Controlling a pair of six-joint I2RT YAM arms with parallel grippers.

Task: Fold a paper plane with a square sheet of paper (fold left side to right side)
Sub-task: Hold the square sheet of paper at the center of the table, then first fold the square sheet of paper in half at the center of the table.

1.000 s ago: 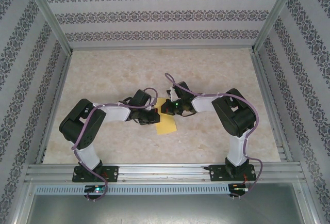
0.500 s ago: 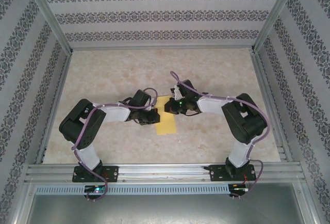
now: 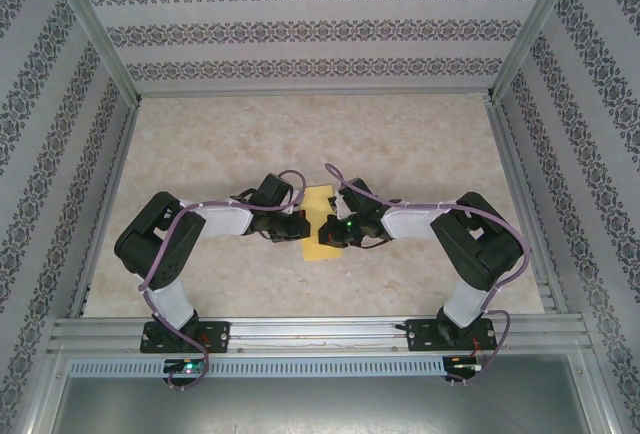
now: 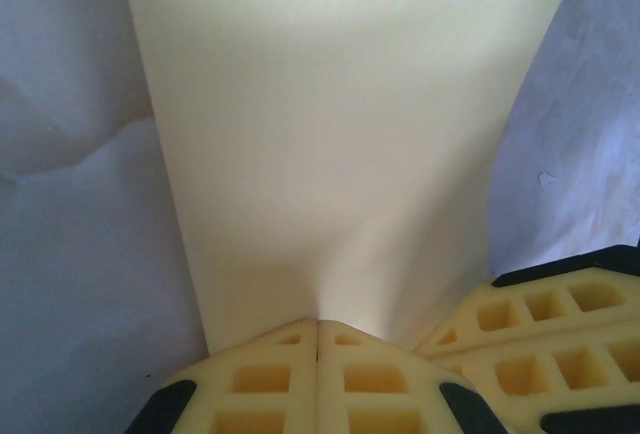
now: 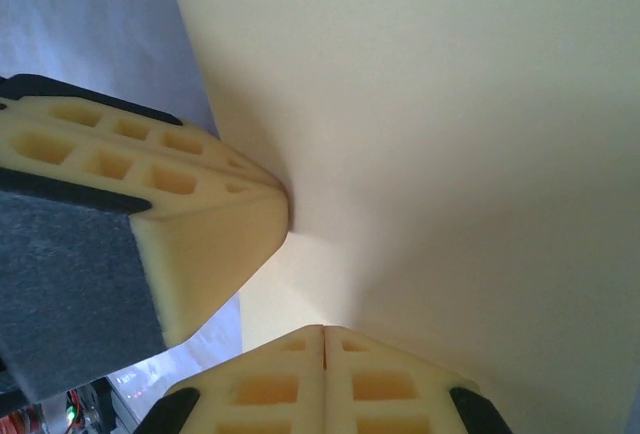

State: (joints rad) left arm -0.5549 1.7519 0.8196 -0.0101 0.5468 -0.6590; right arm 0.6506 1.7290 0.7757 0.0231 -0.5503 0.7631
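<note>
Two arms: both reach in to the middle of the table and meet over one folded sheet, the left from the left and the right from the right.
Enclosure: beige marble-pattern table top [image 3: 420, 144], boxed in by striped floral-print wall panels [image 3: 300, 29] on three sides, with an aluminium rail [image 3: 320, 332] along the near edge. The arms and the paper sit inside it.
Paper: thin plain yellow square sheet of paper [image 3: 322, 247], lying as a narrow strip, longer front to back than wide. It is flat on the table near the centre, between the two wrists.
Left gripper [image 3: 303, 228]: fingers closed tight together, tips down on the paper's left part, nothing visible between the pads.
Right gripper [image 3: 323, 235]: same, fingers closed flush, tips on the paper just beside the left gripper's tips.
Left wrist view: own yellow foam fingertips [image 4: 270, 379] meet at a closed seam at the bottom edge. The right gripper's fingertips [image 4: 540, 314] come in from the lower right, just beside them. The paper runs away from the tips.
Right wrist view: own fingertips [image 5: 270, 384] are shut at the bottom. The left gripper's fingers [image 5: 200, 224] enter from the left, tip on the paper.
Hidden: the middle of the strip is under the two grippers in the top view.
Cut off: both wrist views crop the paper at the frame edges, so its far corners and layer count can't be read.
Unclear: whether either tip catches a paper edge underneath.
</note>
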